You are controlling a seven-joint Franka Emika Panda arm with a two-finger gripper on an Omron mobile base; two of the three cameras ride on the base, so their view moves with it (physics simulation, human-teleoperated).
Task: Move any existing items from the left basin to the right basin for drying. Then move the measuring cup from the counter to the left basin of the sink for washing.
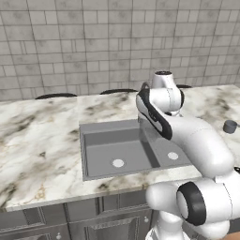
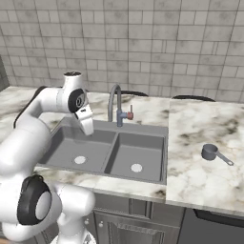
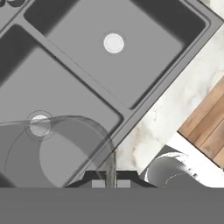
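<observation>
In the hand view, my gripper [image 3: 110, 183] is shut on the wall of the pale see-through tumbler [image 3: 65, 153]. The tumbler hangs above the left basin [image 3: 26, 78], close to that basin's round drain [image 3: 39, 124]. Past the divider lies the right basin [image 3: 144, 57] with its own drain [image 3: 113, 43]. From the right base view the gripper [image 2: 89, 131] points down over the left basin [image 2: 66, 143], with the right basin [image 2: 143, 152] beside it. The dark grey measuring cup [image 2: 209, 152] [image 1: 229, 126] stands on the marble counter [image 2: 200, 176] to the right of the sink, far from the gripper.
A tall arched steel faucet [image 2: 114, 102] rises behind the divider between the basins. Wide marble counter [image 1: 37, 145] runs to the left of the sink. In the hand view a wooden floor [image 3: 210, 127] lies beyond the counter's front edge [image 3: 175, 100].
</observation>
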